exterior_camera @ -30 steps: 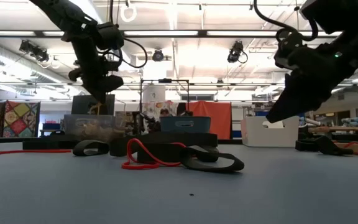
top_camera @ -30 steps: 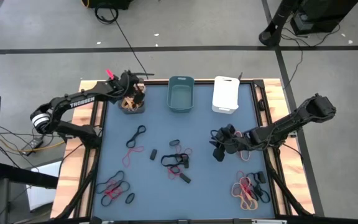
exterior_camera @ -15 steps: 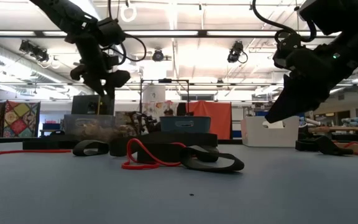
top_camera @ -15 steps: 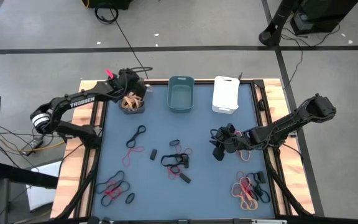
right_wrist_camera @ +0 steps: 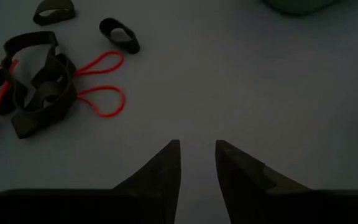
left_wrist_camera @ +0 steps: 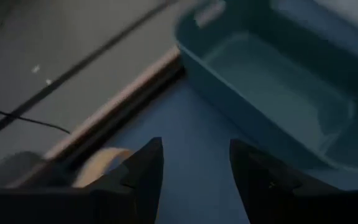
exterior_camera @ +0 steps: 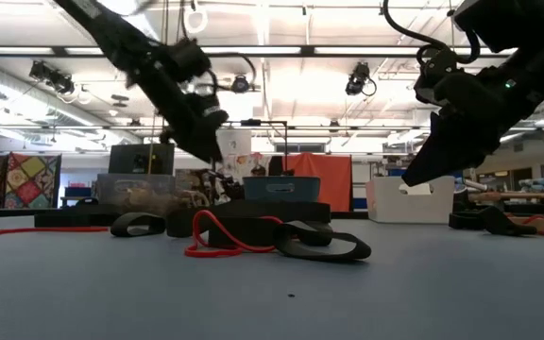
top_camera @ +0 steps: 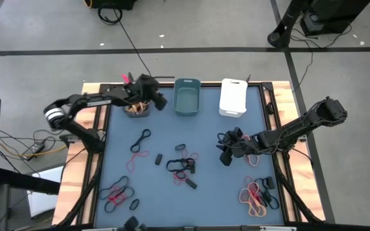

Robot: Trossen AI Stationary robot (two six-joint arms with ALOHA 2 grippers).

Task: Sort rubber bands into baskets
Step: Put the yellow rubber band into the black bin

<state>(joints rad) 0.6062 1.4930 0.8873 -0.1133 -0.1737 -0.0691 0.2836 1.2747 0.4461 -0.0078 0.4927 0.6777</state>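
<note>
The left gripper, fingers spread and empty, hovers between the dark grey plastic basket and teal-blue rectangular plastic basket; right gripper slightly parted, empty

The left wrist view was smeared by motion: the teal basket ran past the picture's edge, and a pale blurred shape beside the fingers could not be made out.

A teal basket is showing beyond the left gripper's dark fingers; red and black rubber bands are lying beyond the right's.
</note>
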